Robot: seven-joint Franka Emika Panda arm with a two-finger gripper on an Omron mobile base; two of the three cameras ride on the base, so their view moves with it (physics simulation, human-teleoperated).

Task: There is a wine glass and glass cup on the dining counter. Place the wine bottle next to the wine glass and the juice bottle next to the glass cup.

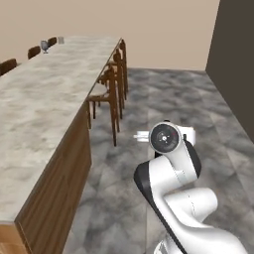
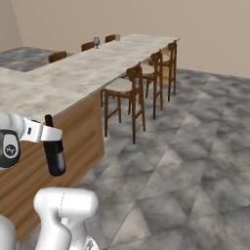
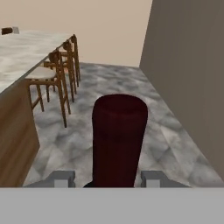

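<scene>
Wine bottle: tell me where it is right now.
The wine bottle hangs upright in the gripper at the right base view's lower left, beside the near end of the dining counter, above the floor.

Near-black glass on the wine bottle point(image 2: 54, 151), running up to a dark-red neck that looms deep maroon in the hand view, and it sits against the arm's white shell with its dark joint rings. The dining counter point(image 1: 44, 94) shows a pale beige-grey marbled top over warm brown wood panelling, with brown wooden stools point(image 2: 131, 97) carrying light cream seats alongside. Underfoot the floor point(image 2: 195, 161) is mottled grey stone in angular patches, the back wall point(image 1: 163, 30) plain tan, and a flat dark grey-brown panel point(image 3: 192, 78) on the right.
</scene>
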